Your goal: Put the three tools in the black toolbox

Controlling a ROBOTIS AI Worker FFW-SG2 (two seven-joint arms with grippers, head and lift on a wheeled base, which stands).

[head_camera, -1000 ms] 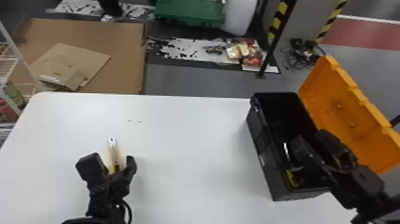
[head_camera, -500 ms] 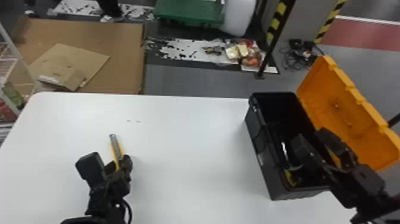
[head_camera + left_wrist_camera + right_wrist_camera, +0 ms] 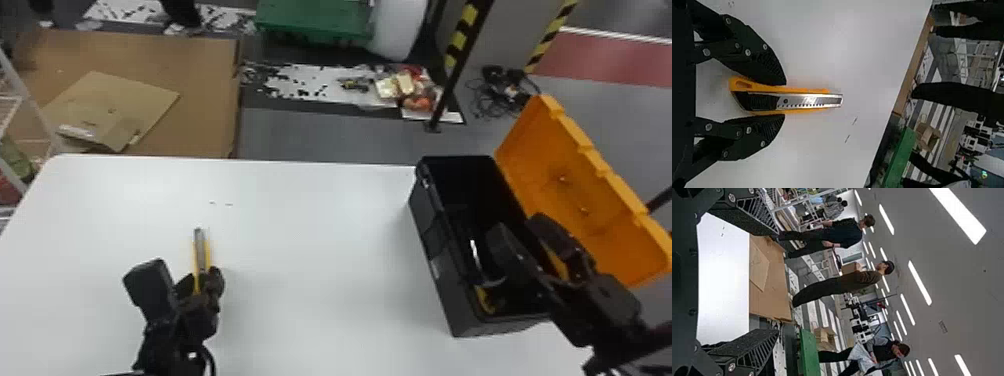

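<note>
Fingers [image 3: 764, 64] closed in, and they're pinching the utility knife [image 3: 805, 101]! That's the left gripper [image 3: 200, 282], out to the left of the toolbox [image 3: 440, 260] and well apart from it, one finger against each long yellow side. Lovely view from the left wrist: the rear of the handle sits back between the fingers, while the metal nose pokes out beyond the tips, aimed away from the gripper. White tabletop [image 3: 310, 240] beneath, running across to the toolbox and under it. Over to the right gripper [image 3: 525, 240], right above the toolbox's open compartment, on the lid side, and its two fingers are spread wide! Look down inside the toolbox, towards the near end: a shiny metallic piece [image 3: 474, 254] by the left wall, and a yellow piece [image 3: 484, 300] nearer the front. Orange lid [image 3: 590, 200] flung open along the toolbox's right side. Further out, beyond the toolbox, a striped post [image 3: 460, 45] stands on the floor, with flat cardboard [image 3: 200, 95] away to the far left of the box.
</note>
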